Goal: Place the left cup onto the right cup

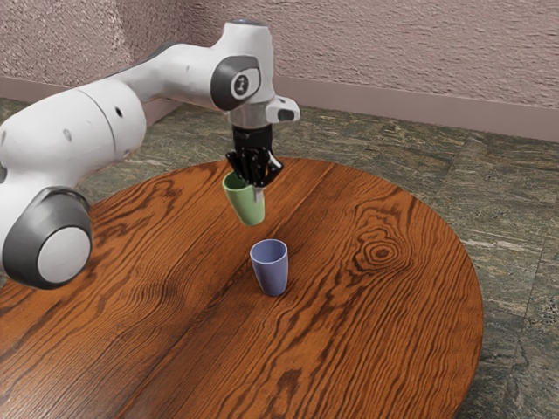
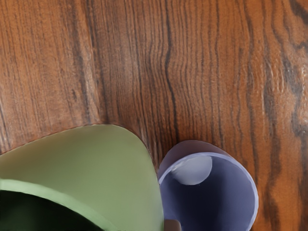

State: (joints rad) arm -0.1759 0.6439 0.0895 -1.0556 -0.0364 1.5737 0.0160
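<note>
A round wooden desk [image 1: 384,305] is carrying the purple cup [image 1: 270,266] upright. I am holding the green cup [image 1: 246,202] tilted in the air near it, my fingers [image 1: 255,185] clamping its rim.

You have soft, even light in the exterior view. The round brown wooden table [image 1: 384,340] is uniformly bright with a dull sheen. The white robot arm [image 1: 96,122] is palest on its upper surfaces and shades to grey underneath. The small lavender plastic cup [image 1: 269,266] casts only a faint, soft shadow at its foot. In the wrist view, the green plastic cup [image 2: 96,168] is well lit outside and nearly black inside.
</note>
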